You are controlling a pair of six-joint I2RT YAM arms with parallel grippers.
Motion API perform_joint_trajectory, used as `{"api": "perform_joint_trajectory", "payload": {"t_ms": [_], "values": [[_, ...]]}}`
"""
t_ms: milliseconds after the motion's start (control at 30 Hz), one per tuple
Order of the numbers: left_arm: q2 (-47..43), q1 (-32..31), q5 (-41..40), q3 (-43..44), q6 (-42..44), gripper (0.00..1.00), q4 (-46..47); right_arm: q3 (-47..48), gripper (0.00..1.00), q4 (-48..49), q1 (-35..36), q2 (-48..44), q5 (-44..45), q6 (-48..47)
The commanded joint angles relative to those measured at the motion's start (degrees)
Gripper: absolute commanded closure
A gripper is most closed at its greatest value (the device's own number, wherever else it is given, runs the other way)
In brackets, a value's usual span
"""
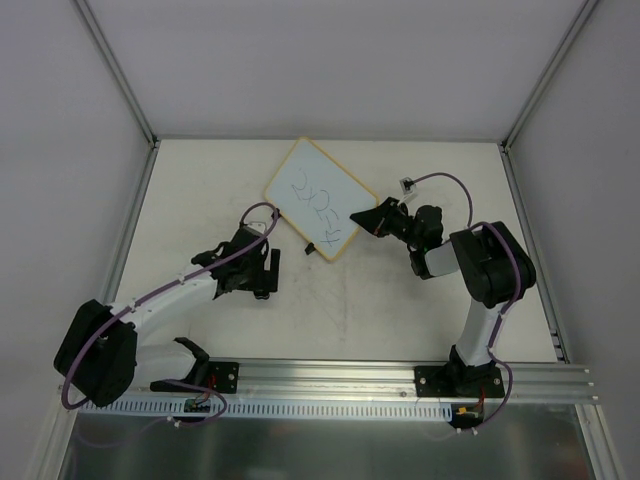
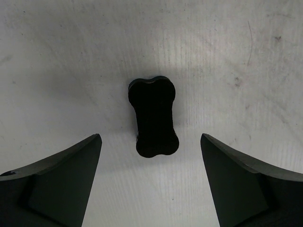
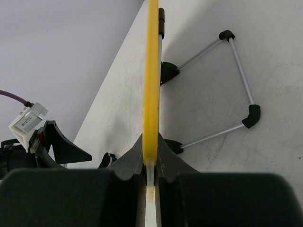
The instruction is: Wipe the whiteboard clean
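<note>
The whiteboard [image 1: 318, 198] lies at the back middle of the table, with dark scribbles [image 1: 322, 210] on its white face. My right gripper [image 1: 362, 218] is shut on its right edge. In the right wrist view the yellow frame [image 3: 151, 66] runs edge-on between my closed fingers [image 3: 130, 161], with two black clips [image 3: 168, 72] and a wire stand [image 3: 239, 75] on its back side. My left gripper [image 1: 271, 272] is open, low over the table left of the board. In the left wrist view the black bone-shaped eraser [image 2: 152, 111] lies between and just ahead of the fingertips [image 2: 94, 142], untouched.
Grey walls with metal posts [image 1: 120, 70] close in the table on three sides. An aluminium rail [image 1: 330, 378] with both arm bases runs along the near edge. A white connector on a purple cable [image 1: 407, 184] sticks out behind the right wrist.
</note>
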Motion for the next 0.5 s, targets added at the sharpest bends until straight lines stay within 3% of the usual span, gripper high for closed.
{"api": "perform_joint_trajectory", "payload": {"t_ms": [0,333,467], "values": [[2.06,-0.73,-4.61,2.86,0.37,0.13,-2.36,1.55,1.0,11.28,-0.23,0.54,-1.29,-1.31],[10.75,-0.73,-4.61,8.4,1.51,0.29,-3.06,1.46,1.0,11.46,-0.31,0.45,-1.38,-1.14],[13.14,-0.65,-2.5,9.19,1.43,0.31,-3.06,1.46,1.0,11.46,-0.49,0.45,-1.38,-1.14]]}}
